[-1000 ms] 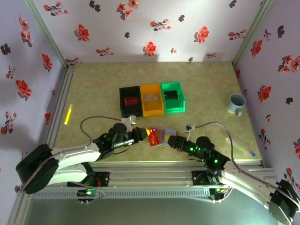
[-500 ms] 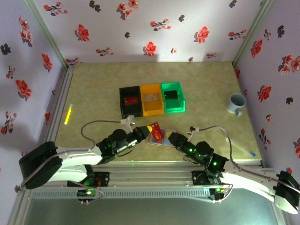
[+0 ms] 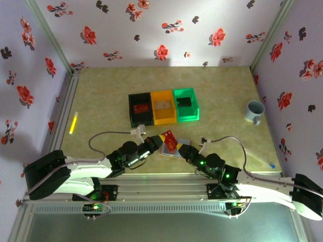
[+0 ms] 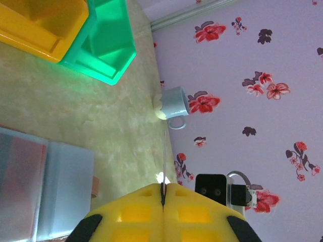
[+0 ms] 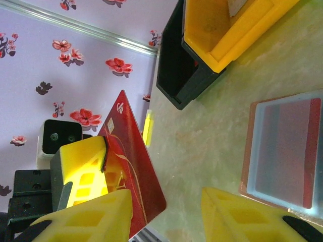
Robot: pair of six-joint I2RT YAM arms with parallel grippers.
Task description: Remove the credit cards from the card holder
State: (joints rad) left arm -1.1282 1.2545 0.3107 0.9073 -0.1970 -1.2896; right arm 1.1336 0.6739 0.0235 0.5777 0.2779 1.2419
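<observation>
TWO ARMS, ONE CARD: The left hand (image 3: 154, 141) is clenched on a red card (image 3: 169, 137). It pinches the card by one edge and holds it raised above the near part of the bench (image 3: 101, 91). Seen from the left wrist, its two yellow fingers (image 4: 131, 212) press flat together, and the card shows edge-on as a thin line between them.

The card holder (image 3: 176, 149) lies open and flat on the bench at 6 o'clock from the orange bin (image 3: 163, 106). Its pale grey-blue inside faces up within a brown rim, and a reddish panel shows on one half. The raised card is at about 11 o'clock from the holder.

The right hand (image 3: 181, 148) hovers at the holder's 4 o'clock side, released, with its jaws apart and nothing between them. In the right wrist view the card's lower corner comes close to one of its yellow fingers (image 5: 96, 217), though whether they touch is hard to tell.

A black bin (image 3: 140, 109) stands at 9 o'clock from the orange one and a green bin (image 3: 185, 105) at 3 o'clock, all three touching in a row. A pale mug (image 3: 254, 111) sits well apart at 3 o'clock from the bins. A yellow stick (image 3: 73, 122) lies at 9 o'clock, near the bench's left edge.
</observation>
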